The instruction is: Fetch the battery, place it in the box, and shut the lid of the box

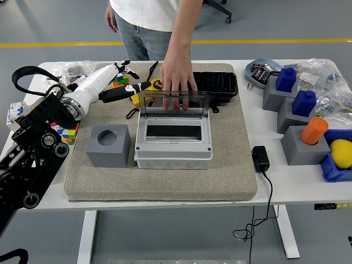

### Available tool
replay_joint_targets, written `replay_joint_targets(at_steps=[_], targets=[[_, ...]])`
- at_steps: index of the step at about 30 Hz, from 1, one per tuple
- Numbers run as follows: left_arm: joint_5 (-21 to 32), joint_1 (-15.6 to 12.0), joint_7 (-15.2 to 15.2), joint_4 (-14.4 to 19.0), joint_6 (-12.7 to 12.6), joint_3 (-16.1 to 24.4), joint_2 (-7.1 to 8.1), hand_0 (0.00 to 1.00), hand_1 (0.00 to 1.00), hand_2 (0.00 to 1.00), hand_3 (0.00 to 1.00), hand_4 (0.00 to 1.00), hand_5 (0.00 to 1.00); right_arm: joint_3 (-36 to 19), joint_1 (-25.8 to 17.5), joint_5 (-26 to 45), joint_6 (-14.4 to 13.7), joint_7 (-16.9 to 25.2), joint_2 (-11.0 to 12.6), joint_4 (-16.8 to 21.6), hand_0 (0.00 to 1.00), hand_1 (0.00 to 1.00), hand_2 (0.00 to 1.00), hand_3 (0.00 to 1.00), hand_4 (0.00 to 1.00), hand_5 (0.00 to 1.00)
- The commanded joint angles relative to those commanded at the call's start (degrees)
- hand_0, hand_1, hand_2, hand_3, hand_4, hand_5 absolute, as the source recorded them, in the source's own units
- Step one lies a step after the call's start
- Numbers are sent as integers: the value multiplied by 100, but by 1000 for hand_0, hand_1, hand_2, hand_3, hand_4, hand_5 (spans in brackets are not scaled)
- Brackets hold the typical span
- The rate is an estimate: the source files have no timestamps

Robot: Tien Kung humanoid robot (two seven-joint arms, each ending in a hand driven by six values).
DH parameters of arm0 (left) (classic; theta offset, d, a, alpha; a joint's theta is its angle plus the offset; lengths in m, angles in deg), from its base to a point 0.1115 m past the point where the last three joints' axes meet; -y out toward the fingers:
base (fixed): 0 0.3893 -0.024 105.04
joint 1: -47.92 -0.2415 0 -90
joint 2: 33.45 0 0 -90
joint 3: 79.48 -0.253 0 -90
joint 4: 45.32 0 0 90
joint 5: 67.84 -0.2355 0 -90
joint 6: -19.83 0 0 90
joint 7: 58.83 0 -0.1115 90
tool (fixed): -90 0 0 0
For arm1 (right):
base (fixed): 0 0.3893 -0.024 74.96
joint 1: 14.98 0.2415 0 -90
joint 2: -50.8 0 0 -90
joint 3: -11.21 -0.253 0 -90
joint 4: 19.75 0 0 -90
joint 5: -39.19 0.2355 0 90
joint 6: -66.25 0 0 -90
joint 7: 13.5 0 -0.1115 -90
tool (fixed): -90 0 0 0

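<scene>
Box [173, 144] lid up — person's hand [177, 82] on it; left hand [122, 82] outstretched, fingers slack, empty

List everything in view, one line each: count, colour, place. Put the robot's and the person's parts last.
Box: 1, light grey, mat centre, clear lid standing open.
Mat: 1, beige, on white table.
Cube with round hole: 1, grey, left of box.
Tray: 1, black, behind box.
Tape measures: 2, yellow, far left of mat.
Power adapter: 1, black, right of mat, cable hanging over the near edge.
Grey blocks: 3, right side; two carry blue pieces, one an orange cylinder.
Blue bin: 1, right edge, holding a yellow object.
Bowl: 1, blue-grey, far right.
Plastic bags: clear, far corners.
Left hand: 1, white and black, over mat's far left.
Person's hand: 1, on the lid's top edge.
</scene>
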Motion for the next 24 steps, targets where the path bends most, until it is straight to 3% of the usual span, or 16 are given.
replay_joint_targets(at_steps=[10, 11, 16, 17, 22, 23, 24], targets=[[404, 83, 46, -262, -3, -260, -73, 998, 998, 985, 719, 998, 998, 63, 4, 27, -1, -16, -1, 3, 845, 815, 776, 816, 998, 998], [420, 84, 49, -265, -11, -279, -73, 998, 998, 936, 795, 998, 998, 69, 5, 31, -2, -17, 1, 5, 845, 814, 775, 815, 998, 998], [484, 77, 50, -250, -8, -383, -61, 998, 998, 936, 795, 998, 998, 65, -9, 21, -3, -30, 8, 0, 845, 814, 775, 815, 998, 998], [492, 75, 50, -243, -7, -397, -59, 998, 998, 815, 815, 998, 998, 67, -11, 20, -3, -31, 8, 0, 845, 814, 775, 815, 998, 998], [581, 51, 67, -150, -24, -505, -46, 998, 998, 815, 815, 998, 998, 84, -20, 31, -5, -39, 7, 2, 845, 814, 775, 815, 998, 998], [574, 48, 66, -118, -33, -540, -43, 998, 956, 746, 800, 998, 998, 96, -20, 39, -5, -39, 8, 4, 845, 814, 775, 815, 998, 998], [580, 45, 63, -101, -32, -561, -41, 998, 956, 746, 800, 998, 998, 103, -19, 45, -6, -40, 8, 5, 845, 814, 775, 815, 998, 998]])
